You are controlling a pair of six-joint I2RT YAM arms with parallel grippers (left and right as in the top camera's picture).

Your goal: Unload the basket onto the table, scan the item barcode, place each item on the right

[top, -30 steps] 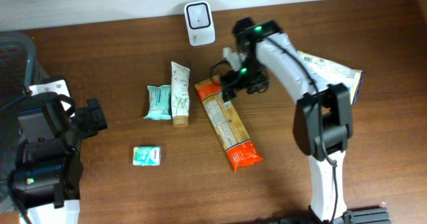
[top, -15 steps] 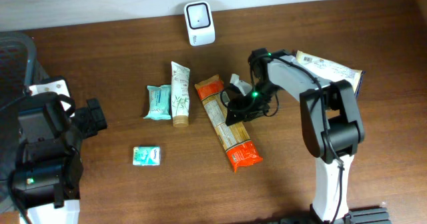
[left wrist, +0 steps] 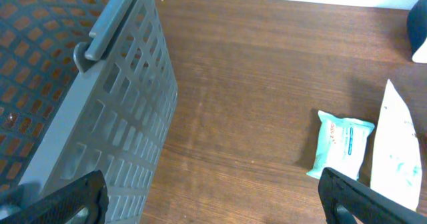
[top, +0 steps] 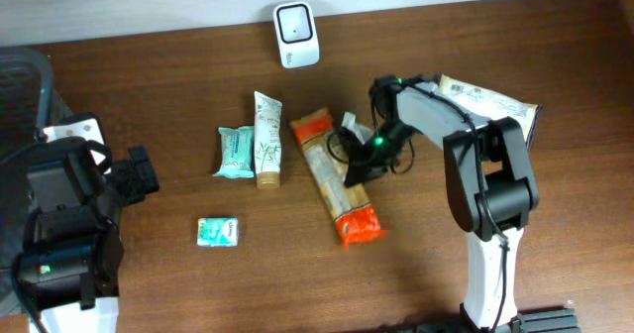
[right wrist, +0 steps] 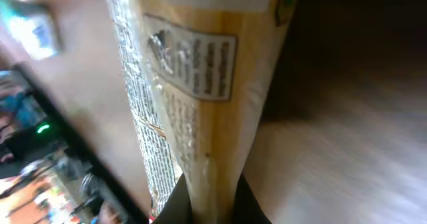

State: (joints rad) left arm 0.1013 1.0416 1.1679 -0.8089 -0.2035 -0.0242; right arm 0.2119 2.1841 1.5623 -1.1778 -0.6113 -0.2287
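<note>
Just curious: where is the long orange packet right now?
The orange packet lies mid-table in overhead view, right of the white tube, the right gripper shut on it.

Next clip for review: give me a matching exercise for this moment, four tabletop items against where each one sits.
Things:
1. white box-shaped scanner
2. long orange packet
3. small teal box
4. white tube with leaf print

Places:
A. right beside the teal wipes pack
B. pinched by the right gripper
C. at the far edge of the table
D. alone, nearest the robot's side

Pairs: 1-C, 2-B, 3-D, 4-A
</note>
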